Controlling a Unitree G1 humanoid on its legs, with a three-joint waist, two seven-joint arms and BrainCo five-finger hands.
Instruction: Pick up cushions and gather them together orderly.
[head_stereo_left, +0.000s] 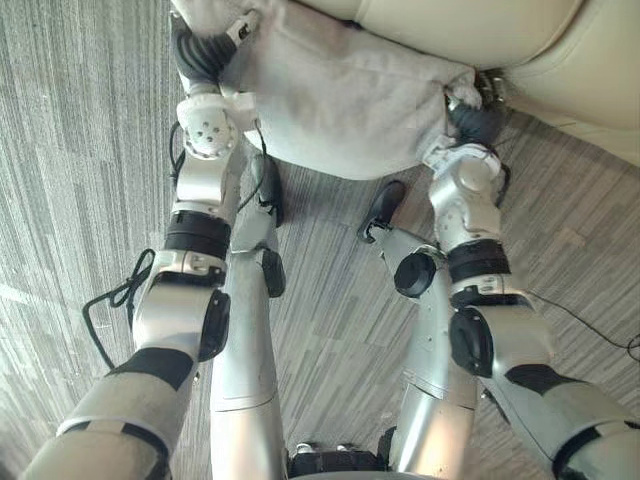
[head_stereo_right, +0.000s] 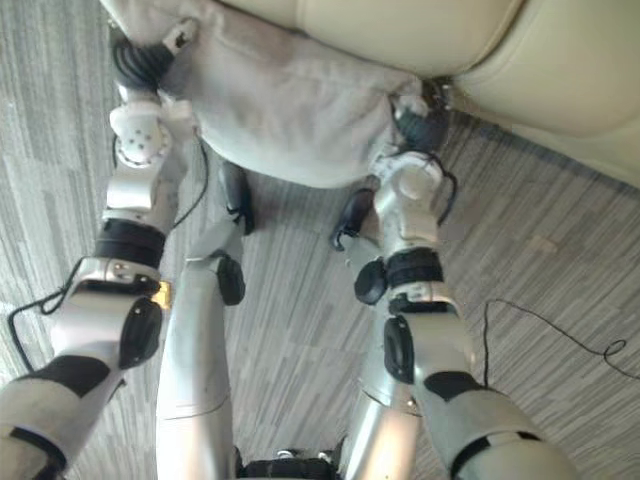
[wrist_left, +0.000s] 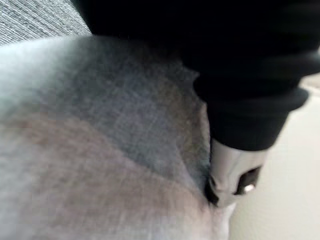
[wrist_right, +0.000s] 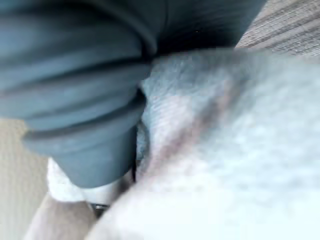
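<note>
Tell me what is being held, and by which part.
The cushion, between the left hand and the right hand, at its two opposite ends.

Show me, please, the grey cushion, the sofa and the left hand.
grey cushion (head_stereo_left: 340, 100), left eye view, middle of its fabric face.
sofa (head_stereo_left: 470, 30), left eye view, its cream upholstery.
left hand (head_stereo_left: 200, 55), left eye view, its dark ribbed cover.

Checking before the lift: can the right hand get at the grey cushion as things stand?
Likely yes: the right hand sits against one side of the cushion, next to the sofa, nothing between them; the left hand is at the opposite side.
</note>
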